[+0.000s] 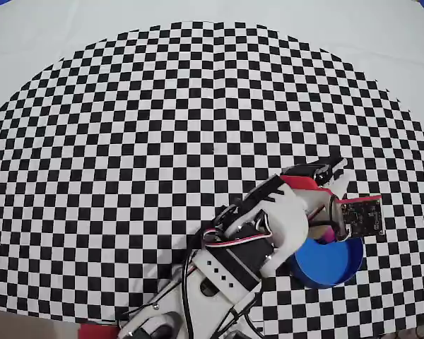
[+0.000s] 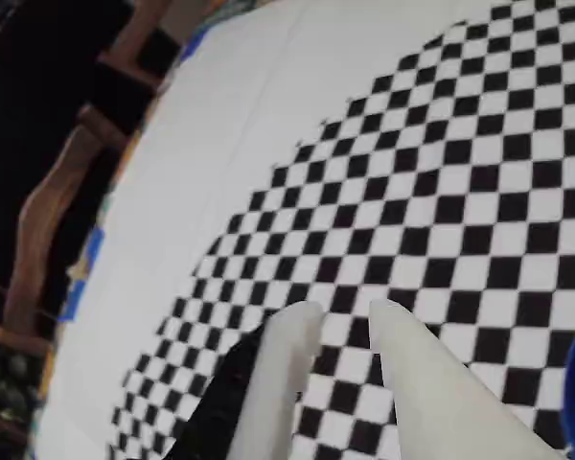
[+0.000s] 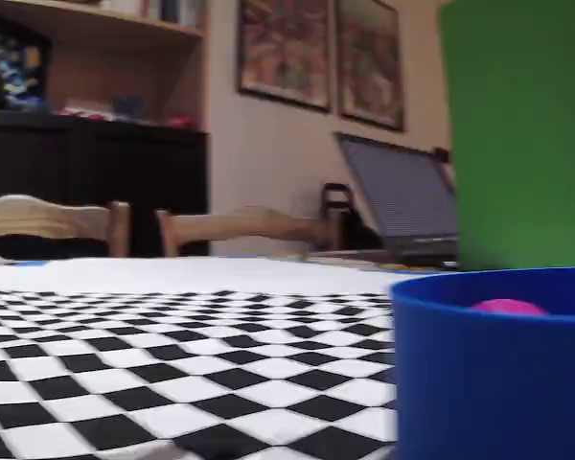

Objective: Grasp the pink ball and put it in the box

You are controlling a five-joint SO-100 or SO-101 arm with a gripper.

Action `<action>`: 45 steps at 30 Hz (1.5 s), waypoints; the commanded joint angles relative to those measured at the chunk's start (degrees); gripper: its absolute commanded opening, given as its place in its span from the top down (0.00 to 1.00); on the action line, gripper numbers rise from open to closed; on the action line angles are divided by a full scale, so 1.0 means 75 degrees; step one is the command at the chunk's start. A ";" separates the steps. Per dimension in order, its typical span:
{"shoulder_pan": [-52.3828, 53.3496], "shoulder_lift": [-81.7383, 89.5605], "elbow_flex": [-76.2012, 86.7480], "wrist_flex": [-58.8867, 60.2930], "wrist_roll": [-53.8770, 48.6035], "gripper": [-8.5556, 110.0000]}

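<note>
Where the two white fingers [image 2: 287,335] enter the wrist view from below, the pincer [image 2: 343,316] is seen parted by a narrow gap, with nothing held between the tips and only checkered cloth [image 2: 441,192] visible through the gap. In the overhead view the pincer [image 1: 337,171] is seen at the end of the white arm [image 1: 268,226], pointing up and to the right, just above the box [image 1: 332,265], whose upper left part is hidden beneath the wrist. A small circuit board [image 1: 360,215] is carried on the wrist, over the box's upper rim. The pink ball [image 3: 508,307] is seen inside the box [image 3: 489,374] in the fixed view, its top just showing over the blue rim; in the overhead view only a sliver of pink [image 1: 327,234] is seen at the box's upper edge, beside the wrist. The box is set on the checkered cloth near the lower right of the surface [image 1: 56,42] in the overhead view. Behind the box in the fixed view, a green object [image 3: 517,134], a laptop [image 3: 402,201] and wooden chairs [image 3: 240,228] are seen.
</note>
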 commanded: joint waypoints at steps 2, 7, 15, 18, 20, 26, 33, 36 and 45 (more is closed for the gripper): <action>-0.1207 -0.0059 -0.0340 -0.0352 0.1535 0.93; -0.2777 -0.0035 -0.0211 -0.0375 0.3094 0.93; -0.4887 0.0504 0.0750 -0.0375 0.4559 0.93; -0.5543 0.0926 0.1336 -0.0387 0.4922 0.93; -0.5918 0.1207 0.1734 -0.0410 0.5156 0.93; -0.6445 0.1793 0.2707 -0.0445 0.5543 0.93; -0.6059 0.2145 0.3316 -0.0281 0.5555 0.93; -0.5836 0.2273 0.3328 0.0211 0.5566 0.93; -0.5484 0.2309 0.3352 0.1277 0.5730 0.93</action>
